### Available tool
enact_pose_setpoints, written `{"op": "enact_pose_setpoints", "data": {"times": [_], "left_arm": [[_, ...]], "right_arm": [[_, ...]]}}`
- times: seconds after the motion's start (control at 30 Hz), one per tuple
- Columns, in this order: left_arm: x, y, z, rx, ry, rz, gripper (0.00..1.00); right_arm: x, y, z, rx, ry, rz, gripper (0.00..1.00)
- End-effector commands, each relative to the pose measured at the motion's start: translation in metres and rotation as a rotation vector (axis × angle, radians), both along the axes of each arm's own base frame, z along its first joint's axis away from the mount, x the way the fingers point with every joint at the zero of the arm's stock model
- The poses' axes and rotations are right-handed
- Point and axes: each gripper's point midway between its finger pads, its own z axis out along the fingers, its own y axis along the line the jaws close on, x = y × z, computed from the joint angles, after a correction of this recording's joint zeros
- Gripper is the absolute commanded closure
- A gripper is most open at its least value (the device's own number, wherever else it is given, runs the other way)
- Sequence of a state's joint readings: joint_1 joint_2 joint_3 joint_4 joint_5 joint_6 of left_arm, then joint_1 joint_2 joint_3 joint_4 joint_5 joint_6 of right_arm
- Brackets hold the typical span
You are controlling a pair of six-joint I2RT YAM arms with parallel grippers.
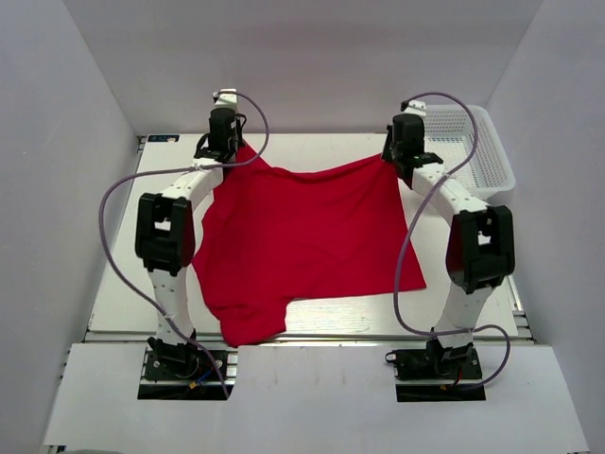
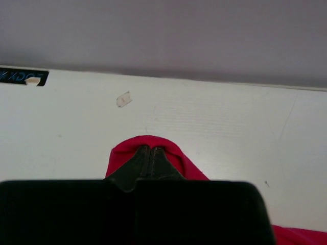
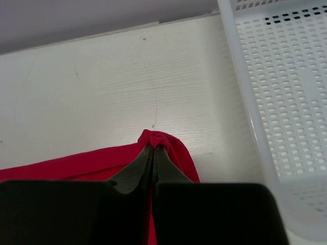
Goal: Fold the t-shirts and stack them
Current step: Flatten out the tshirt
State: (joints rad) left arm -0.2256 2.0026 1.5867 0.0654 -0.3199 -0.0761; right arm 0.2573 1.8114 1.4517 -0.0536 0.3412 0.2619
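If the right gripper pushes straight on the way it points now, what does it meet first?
The right gripper, jaws shut on the plain red t-shirt, would probably meet the grey back wall first; the white mesh basket lies off to its right. Depth unclear.

Light: bright, even, diffuse, from above. Shadows: soft and faint on the worktop (image 1: 312, 151). Overhead view: sharp. Wrist views: slightly soft; left tool (image 2: 149, 153) and right tool (image 3: 154, 151) dark, lacking detail.
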Motion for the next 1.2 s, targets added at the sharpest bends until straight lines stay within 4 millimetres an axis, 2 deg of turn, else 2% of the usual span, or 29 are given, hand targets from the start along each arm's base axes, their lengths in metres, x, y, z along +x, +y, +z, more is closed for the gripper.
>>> {"op": "enact_pose_setpoints", "data": {"times": [0.0, 0.07, 0.1, 0.17, 0.2, 0.23, 0.27, 0.3, 0.37, 0.4, 0.47, 0.5, 0.53, 0.57, 0.6, 0.63, 0.67, 0.7, 0.73, 0.77, 0.8, 0.83, 0.87, 0.9, 0.93, 1.0, 1.03, 1.1, 1.17], "left_arm": [[0.035, -0.005, 0.009, 0.001, -0.041, -0.063, 1.00], [0.048, 0.001, -0.008, -0.016, -0.020, -0.060, 1.00], [0.058, -0.005, -0.022, -0.031, -0.002, -0.080, 1.00], [0.068, -0.006, -0.032, -0.039, 0.020, -0.103, 0.93], [0.075, -0.012, -0.020, -0.048, 0.003, -0.126, 0.44], [0.081, -0.013, -0.038, -0.045, 0.027, -0.126, 0.01], [0.086, -0.007, -0.039, -0.046, 0.027, -0.117, 0.01], [0.093, -0.008, -0.023, -0.048, 0.008, -0.117, 0.01], [0.099, -0.012, -0.008, -0.062, -0.012, -0.128, 0.01], [0.097, -0.012, -0.009, -0.061, 0.006, -0.128, 0.01], [0.089, -0.011, -0.004, -0.070, 0.018, -0.124, 0.01], [0.081, -0.010, 0.024, -0.082, -0.015, -0.123, 0.01], [0.068, -0.010, 0.009, -0.089, 0.032, -0.128, 0.01], [0.058, -0.009, 0.012, -0.088, 0.046, -0.128, 0.01], [0.042, -0.008, 0.049, -0.108, -0.001, -0.135, 0.01], [0.023, -0.007, 0.026, -0.104, 0.072, -0.139, 0.01], [0.010, -0.006, 0.027, -0.129, 0.089, -0.129, 0.01], [-0.004, -0.004, 0.028, -0.140, 0.105, -0.123, 0.01], [-0.030, -0.006, -0.002, -0.147, 0.196, -0.118, 0.01], [-0.050, 0.002, 0.022, -0.182, 0.168, -0.067, 0.01], [-0.067, -0.001, 0.020, -0.196, 0.189, -0.066, 0.01], [-0.091, 0.005, -0.011, -0.198, 0.260, -0.042, 0.01], [-0.109, 0.007, 0.006, -0.235, 0.227, -0.031, 0.01], [-0.124, 0.009, -0.001, -0.245, 0.244, -0.023, 0.01], [-0.149, 0.008, -0.033, -0.247, 0.311, -0.038, 0.01], [-0.171, 0.004, -0.024, -0.275, 0.267, -0.089, 0.01], [-0.191, 0.001, -0.044, -0.285, 0.318, -0.114, 0.01], [-0.208, -0.001, -0.047, -0.305, 0.316, -0.135, 0.01], [-0.227, -0.012, -0.053, -0.364, 0.286, -0.203, 0.01]], "right_arm": [[0.028, -0.001, 0.010, 0.001, -0.048, 0.001, 1.00], [0.045, -0.002, -0.008, 0.001, -0.009, -0.008, 1.00], [0.057, -0.001, 0.011, 0.014, -0.050, -0.013, 1.00], [0.068, -0.007, -0.019, -0.009, -0.005, -0.044, 1.00], [0.077, -0.008, -0.024, -0.017, -0.004, -0.043, 0.89], [0.087, -0.007, -0.015, -0.015, -0.028, -0.041, 0.80], [0.097, -0.003, -0.023, -0.014, -0.020, -0.024, 0.71], [0.098, -0.004, -0.026, -0.019, -0.001, -0.016, 0.49], [0.107, 0.006, -0.004, 0.003, -0.029, 0.034, 0.30], [0.105, 0.010, -0.001, 0.008, -0.025, 0.050, 0.10], [0.097, 0.018, 0.009, 0.023, -0.027, 0.102, 0.10], [0.088, 0.030, 0.022, 0.051, -0.033, 0.159, 0.10], [0.076, 0.033, 0.018, 0.059, -0.010, 0.180, 0.10], [0.069, 0.037, 0.020, 0.063, -0.005, 0.214, 0.10], [0.056, 0.051, 0.034, 0.098, -0.014, 0.288, 0.10], [0.042, 0.055, 0.036, 0.114, -0.002, 0.321, 0.10], [0.029, 0.056, 0.020, 0.122, 0.051, 0.337, 0.10], [0.007, 0.062, 0.029, 0.150, 0.055, 0.387, 0.10], [-0.003, 0.066, 0.026, 0.160, 0.066, 0.399, 0.10], [-0.028, 0.067, -0.015, 0.175, 0.168, 0.411, 0.10], [-0.040, 0.067, 0.010, 0.190, 0.113, 0.425, 0.10], [-0.050, 0.071, 0.008, 0.218, 0.119, 0.433, 0.10], [-0.061, 0.071, 0.002, 0.230, 0.135, 0.436, 0.10], [-0.089, 0.065, -0.016, 0.247, 0.170, 0.428, 0.10], [-0.100, 0.065, -0.022, 0.260, 0.186, 0.439, 0.10], [-0.136, 0.058, -0.057, 0.276, 0.264, 0.418, 0.10], [-0.145, 0.056, -0.055, 0.281, 0.259, 0.419, 0.10], [-0.175, 0.049, -0.081, 0.304, 0.318, 0.396, 0.10], [-0.188, 0.043, -0.082, 0.334, 0.296, 0.357, 0.10]]}}
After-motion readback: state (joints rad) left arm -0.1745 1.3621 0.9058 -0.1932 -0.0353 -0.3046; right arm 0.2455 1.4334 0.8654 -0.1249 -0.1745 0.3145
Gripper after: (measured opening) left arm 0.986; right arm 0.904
